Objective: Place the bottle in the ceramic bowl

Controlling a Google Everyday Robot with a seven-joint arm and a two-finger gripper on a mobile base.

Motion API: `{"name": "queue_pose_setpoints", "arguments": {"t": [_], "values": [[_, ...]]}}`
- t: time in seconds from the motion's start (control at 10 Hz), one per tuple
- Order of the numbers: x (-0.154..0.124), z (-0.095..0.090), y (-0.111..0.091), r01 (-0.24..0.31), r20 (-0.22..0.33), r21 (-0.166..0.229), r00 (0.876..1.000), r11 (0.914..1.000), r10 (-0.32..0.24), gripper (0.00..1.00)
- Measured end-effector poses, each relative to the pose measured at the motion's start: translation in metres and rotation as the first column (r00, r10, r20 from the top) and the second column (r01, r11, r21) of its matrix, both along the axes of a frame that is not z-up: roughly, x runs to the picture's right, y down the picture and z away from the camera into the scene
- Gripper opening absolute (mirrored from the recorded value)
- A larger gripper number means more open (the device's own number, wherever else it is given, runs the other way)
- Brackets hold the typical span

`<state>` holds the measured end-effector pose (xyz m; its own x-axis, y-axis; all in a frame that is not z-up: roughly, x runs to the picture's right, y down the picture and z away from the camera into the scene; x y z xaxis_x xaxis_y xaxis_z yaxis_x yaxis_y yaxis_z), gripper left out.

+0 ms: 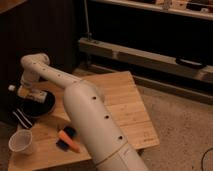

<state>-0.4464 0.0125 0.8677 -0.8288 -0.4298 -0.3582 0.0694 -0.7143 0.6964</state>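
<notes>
Table (125,95); gripper (31,91) seemingly above bowl (42,106).

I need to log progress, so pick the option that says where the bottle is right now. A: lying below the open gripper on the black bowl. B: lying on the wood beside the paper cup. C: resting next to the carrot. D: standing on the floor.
A: the bottle lies below the open gripper, sideways on the ceramic bowl at the table's left end, away from the paper cup and carrot.
</notes>
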Motion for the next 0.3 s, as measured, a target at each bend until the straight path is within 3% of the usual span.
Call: {"name": "queue_pose_setpoints", "arguments": {"t": [0.2,0.3], "values": [[0.050,-0.001,0.011,-0.006,0.034,-0.039,0.999,0.9992,0.007,0.80],[0.071,-0.004,0.013,-0.008,0.101,-0.080,0.995,0.9967,0.016,0.80]]}}
